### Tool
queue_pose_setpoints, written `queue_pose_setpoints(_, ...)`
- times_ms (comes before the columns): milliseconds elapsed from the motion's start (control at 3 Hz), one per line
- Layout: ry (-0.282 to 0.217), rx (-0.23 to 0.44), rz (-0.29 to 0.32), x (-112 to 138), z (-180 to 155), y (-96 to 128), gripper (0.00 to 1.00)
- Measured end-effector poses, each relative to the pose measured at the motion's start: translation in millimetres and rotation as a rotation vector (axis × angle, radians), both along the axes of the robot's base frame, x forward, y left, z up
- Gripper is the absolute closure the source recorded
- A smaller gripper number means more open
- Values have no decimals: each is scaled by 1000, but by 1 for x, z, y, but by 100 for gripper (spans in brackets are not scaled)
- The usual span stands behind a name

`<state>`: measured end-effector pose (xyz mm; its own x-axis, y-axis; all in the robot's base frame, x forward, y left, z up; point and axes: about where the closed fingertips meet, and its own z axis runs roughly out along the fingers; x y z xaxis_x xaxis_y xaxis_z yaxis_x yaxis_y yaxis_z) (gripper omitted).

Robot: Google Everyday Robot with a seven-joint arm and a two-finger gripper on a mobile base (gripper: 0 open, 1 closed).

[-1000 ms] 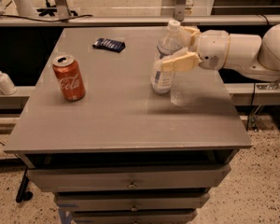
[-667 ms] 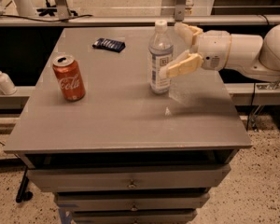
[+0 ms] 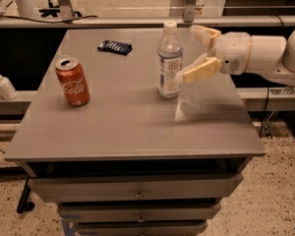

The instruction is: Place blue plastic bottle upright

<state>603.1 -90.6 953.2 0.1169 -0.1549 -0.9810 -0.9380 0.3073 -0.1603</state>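
The blue plastic bottle (image 3: 168, 60) stands upright on the grey table (image 3: 128, 122), right of centre, white cap on top and label facing me. My gripper (image 3: 192, 53) is just to the bottle's right. It is open, with one finger (image 3: 204, 33) behind and one finger (image 3: 201, 70) in front. The fingers are apart from the bottle, and nothing is held.
A red Coca-Cola can (image 3: 73, 81) stands upright at the table's left. A small dark packet (image 3: 115, 46) lies at the back. A white pump bottle (image 3: 3, 83) sits on a ledge off the table's left. Drawers are below the front edge.
The bottle went from tilted to upright on the table. The fingers stayed open and the gripper drew back to the right, away from the bottle.
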Motion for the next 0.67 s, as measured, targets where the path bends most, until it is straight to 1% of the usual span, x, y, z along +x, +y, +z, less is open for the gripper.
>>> queue_pose_setpoints(333, 1, -45, -18, 0, -3, -22, 0)
queue_pose_setpoints(667, 12, -91, -51, -2, -10, -55, 0)
